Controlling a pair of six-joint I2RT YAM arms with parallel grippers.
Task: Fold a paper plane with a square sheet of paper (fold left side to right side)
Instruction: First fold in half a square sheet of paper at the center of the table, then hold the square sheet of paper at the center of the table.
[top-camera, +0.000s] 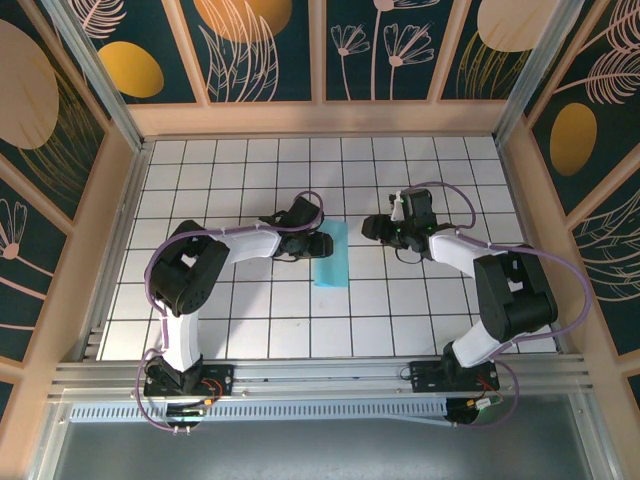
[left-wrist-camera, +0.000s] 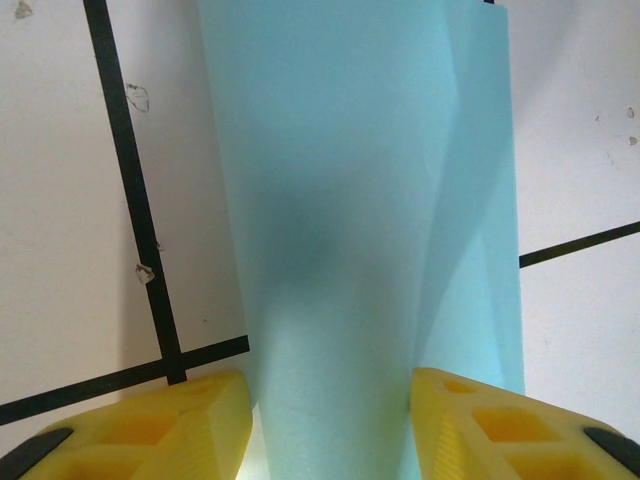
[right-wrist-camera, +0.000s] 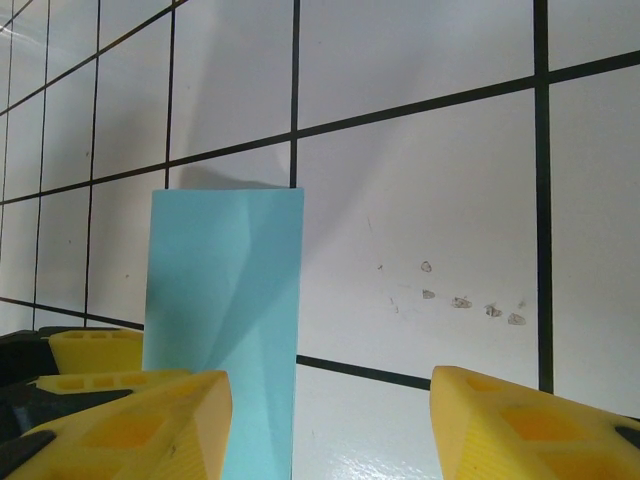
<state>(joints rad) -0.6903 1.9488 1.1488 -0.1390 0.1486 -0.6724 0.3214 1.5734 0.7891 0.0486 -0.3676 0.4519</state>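
The square sheet of paper (top-camera: 332, 258) lies mid-table, folded into a narrow cyan rectangle with diagonal creases showing. My left gripper (top-camera: 318, 244) sits low at the sheet's left edge, near its far half. In the left wrist view the paper (left-wrist-camera: 340, 200) bulges up and spans the whole gap of the left gripper (left-wrist-camera: 330, 405), whose yellow fingers stand apart on either side of it. My right gripper (top-camera: 372, 228) hovers just right of the sheet. It is open (right-wrist-camera: 330, 410) over bare tile, with the paper (right-wrist-camera: 225, 290) beside its left finger.
White grid tiles (top-camera: 250, 310) with black lines cover the table. Wooden walls (top-camera: 320, 118) enclose it at the back and sides. A metal rail (top-camera: 320, 375) with both arm bases runs along the near edge. Small scuff marks (right-wrist-camera: 470, 300) dot the tile right of the paper.
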